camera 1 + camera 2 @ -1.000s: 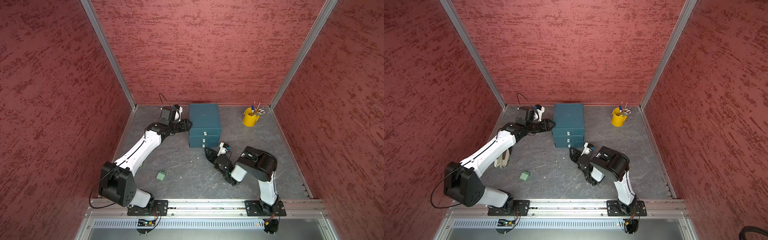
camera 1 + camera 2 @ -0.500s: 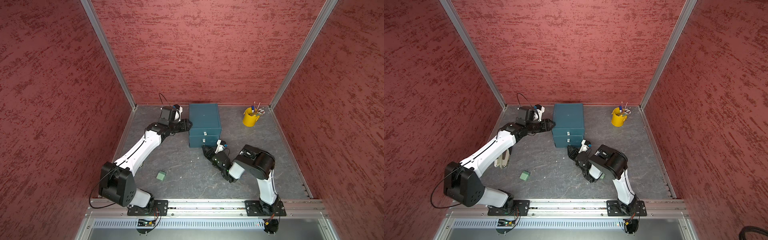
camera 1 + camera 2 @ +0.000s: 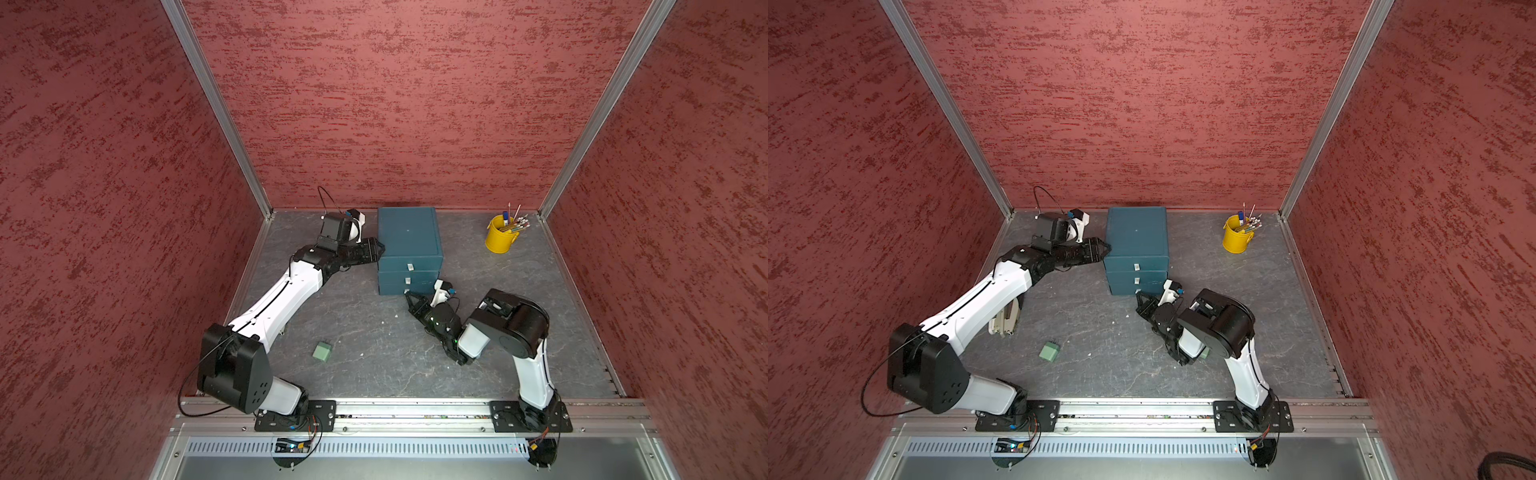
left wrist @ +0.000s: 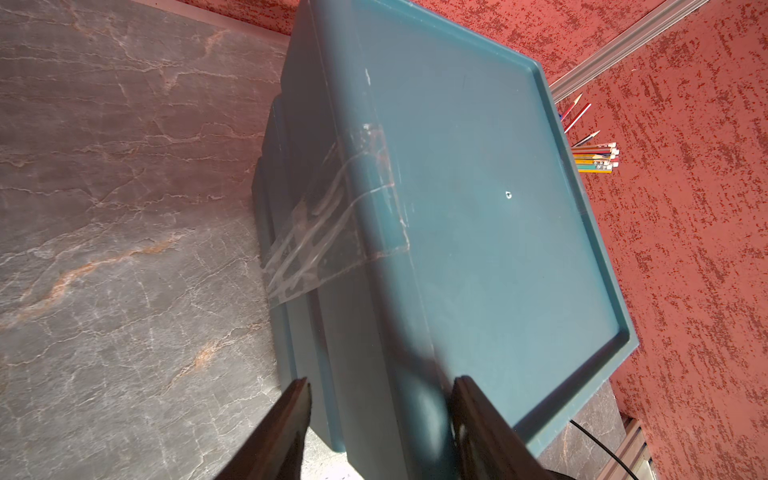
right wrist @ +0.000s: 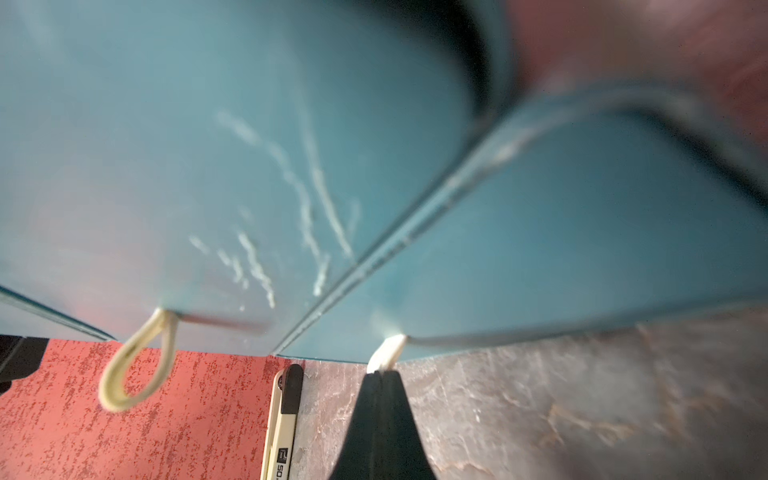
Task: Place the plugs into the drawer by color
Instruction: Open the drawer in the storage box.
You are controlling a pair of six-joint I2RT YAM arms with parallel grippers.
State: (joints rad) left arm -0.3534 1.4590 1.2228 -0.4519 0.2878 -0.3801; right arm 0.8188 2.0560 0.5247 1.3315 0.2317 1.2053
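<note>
R gripper (image 5: 379,374) pinches bottom pull tab (image 5: 388,347) of drawer (image 3: 409,232); thin tab could slip out. L gripper (image 4: 382,380) fingers spread astride drawer's side edge, grip unclear: whole unit may slide w/ pull.

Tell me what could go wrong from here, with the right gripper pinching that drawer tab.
1. The right gripper holds only the tip of the thin pull tab, so it may slip out when pulled.
2. The left gripper straddles an edge of the chest with its jaws apart. If it isn't bracing firmly, the whole chest could slide instead of the drawer opening.
</note>
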